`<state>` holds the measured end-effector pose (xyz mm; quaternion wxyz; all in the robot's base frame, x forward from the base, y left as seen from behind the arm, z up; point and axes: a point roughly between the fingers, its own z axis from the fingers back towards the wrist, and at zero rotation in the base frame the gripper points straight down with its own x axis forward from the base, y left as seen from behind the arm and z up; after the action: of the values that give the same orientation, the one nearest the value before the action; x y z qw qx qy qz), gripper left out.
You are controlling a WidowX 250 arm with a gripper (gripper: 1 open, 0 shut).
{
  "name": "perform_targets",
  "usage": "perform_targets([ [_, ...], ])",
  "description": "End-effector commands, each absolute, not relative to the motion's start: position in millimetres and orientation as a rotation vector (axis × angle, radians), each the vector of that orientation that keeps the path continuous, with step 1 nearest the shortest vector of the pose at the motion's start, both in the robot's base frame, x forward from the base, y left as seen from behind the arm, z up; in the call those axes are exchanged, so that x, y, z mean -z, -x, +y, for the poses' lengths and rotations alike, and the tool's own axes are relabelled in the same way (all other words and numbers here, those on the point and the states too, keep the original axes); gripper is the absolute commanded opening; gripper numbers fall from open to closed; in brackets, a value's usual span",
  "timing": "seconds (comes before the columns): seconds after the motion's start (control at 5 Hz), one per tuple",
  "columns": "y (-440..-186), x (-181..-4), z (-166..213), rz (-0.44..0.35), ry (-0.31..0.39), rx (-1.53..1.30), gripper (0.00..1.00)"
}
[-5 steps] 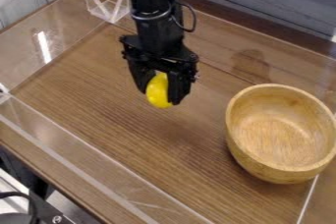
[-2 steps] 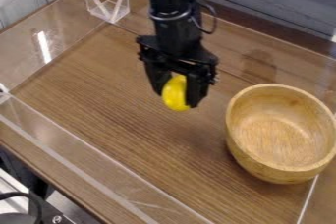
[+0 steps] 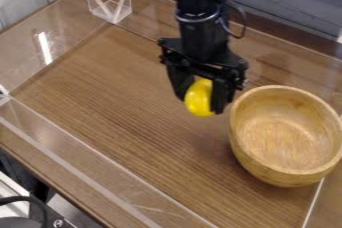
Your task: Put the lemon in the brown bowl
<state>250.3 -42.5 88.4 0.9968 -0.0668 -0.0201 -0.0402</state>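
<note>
Hanging above the wooden surface (image 3: 107,92), the gripper (image 3: 202,100) has its jaws closed on the lemon (image 3: 201,99), which sits between them, long axis roughly upright. The brown bowl (image 3: 287,134) lies just to the right and still empty. Since a second ago, arm and lemon have travelled rightward toward the bowl's rim.

Bright yellow, smooth little lemon (image 3: 199,99) glows against the black metal hand (image 3: 203,91). The big round light-brown wooden bowl (image 3: 286,134) shows pale grain, while the darker brown desk (image 3: 107,102) runs fine streaks, seemingly wood veneer.
</note>
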Motion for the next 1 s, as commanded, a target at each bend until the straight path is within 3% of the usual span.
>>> perform_targets([
  [0.0,-260.0,-112.6,-53.2,-0.131,0.147,0.085,0.0],
  [0.8,-256.8,-122.0,-77.2,-0.148,0.157,0.087,0.0],
])
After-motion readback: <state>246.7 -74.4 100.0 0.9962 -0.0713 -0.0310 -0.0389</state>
